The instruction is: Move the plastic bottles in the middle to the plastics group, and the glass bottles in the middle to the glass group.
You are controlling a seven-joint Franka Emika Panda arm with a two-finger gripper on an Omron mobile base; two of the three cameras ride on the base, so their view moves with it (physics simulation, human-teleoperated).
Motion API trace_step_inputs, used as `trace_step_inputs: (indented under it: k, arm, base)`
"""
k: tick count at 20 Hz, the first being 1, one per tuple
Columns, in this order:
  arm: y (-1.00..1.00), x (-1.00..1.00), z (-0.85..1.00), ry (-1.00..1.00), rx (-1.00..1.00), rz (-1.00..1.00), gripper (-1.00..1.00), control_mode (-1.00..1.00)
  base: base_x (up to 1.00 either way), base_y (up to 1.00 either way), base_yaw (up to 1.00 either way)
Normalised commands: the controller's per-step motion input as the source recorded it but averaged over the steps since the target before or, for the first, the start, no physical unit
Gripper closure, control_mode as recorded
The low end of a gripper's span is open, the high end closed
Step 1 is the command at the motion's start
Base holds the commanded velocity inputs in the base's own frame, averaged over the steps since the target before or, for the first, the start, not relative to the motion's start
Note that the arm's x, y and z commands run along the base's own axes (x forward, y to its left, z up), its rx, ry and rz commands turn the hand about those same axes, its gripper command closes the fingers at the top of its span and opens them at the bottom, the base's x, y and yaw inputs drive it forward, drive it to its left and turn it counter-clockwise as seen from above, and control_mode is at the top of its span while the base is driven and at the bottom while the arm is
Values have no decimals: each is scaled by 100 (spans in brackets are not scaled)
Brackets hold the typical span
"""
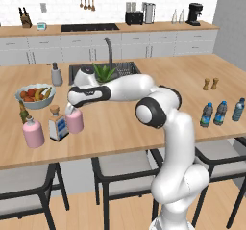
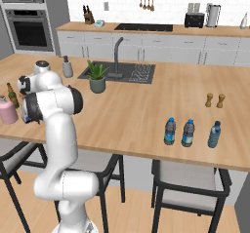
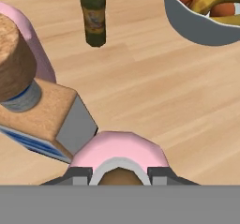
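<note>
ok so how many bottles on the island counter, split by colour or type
Pink bottles: 2, one by the olive bottle, one in the gripper
Blue-label water bottles: 3
Flat square bottle: 1
Dark olive bottle: 1
Total: 7

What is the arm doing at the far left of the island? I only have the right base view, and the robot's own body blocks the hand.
Observer: The fingers are shut on the neck of the round pink bottle, gripping it from above.
Operator: Is it lifted off the counter?
Observer: I cannot tell. It is upright, close beside the flat square bottle with the tan stopper, which your view hides.
Operator: How near is the glass group?
Observer: The square bottle stands between the gripped bottle and the stout pink bottle. A fruit bowl sits just behind them.
</note>
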Motion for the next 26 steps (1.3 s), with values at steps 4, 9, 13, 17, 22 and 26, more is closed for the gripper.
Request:
trace_step_inputs:
  k: [4, 9, 13, 17, 22, 26]
  arm:
    - [0, 0, -34, 0, 0, 1, 100, -100]
    - [0, 0, 0, 0, 0, 0, -100, -100]
    - [0, 0, 0, 0, 0, 0, -100, -100]
    - [-1, 0, 7, -1, 0, 0, -100, -100]
    - [0, 0, 55, -1, 0, 0, -100, -100]
    - [-17, -28, 51, 0, 0, -2, -100, -100]
  base:
    - [0, 0, 0]
    - [0, 0, 0]
    - [0, 0, 0]
    - [0, 0, 0]
    - [0, 0, 0]
    - [0, 0, 0]
